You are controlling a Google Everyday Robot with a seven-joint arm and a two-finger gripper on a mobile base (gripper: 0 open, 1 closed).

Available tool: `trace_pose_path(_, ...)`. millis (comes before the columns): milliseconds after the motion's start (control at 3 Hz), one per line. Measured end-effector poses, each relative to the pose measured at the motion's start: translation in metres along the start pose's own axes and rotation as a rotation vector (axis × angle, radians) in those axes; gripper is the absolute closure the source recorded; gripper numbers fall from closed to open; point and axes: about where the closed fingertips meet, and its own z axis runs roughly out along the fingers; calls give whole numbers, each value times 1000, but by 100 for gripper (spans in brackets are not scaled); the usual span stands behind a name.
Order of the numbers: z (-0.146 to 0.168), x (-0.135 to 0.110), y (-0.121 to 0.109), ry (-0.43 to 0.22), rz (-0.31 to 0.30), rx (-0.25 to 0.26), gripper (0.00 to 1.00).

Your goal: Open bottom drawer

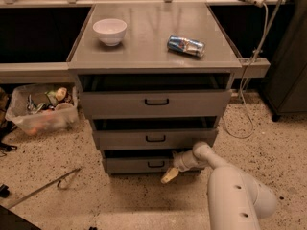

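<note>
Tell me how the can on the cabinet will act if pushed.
The can lies on its side, so it would likely roll. Being small, it is probably light. The gripper is down by the bottom drawer.

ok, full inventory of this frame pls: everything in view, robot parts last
cabinet: 1, grey, centre
top drawer: 1, grey, highest
middle drawer: 1, grey, between the other two
bottom drawer: 1, grey with black loop handle, lowest
bowl: 1, white, cabinet top, left
can: 1, blue and silver, on its side, cabinet top, right
bin: 1, clear plastic, holding clutter, floor left of cabinet
cable: 1, white, hanging right of cabinet
rod: 1, metal, floor lower left
arm: 1, white, lower right
gripper: 1, pale, at bottom drawer's right end
</note>
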Motion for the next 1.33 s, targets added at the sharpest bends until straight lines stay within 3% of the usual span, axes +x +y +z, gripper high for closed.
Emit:
trace_pose_path(333, -29, 18, 24, 36, 53, -64, 0)
trace_pose_path(1333, -29, 23, 36, 70, 64, -104, 0)
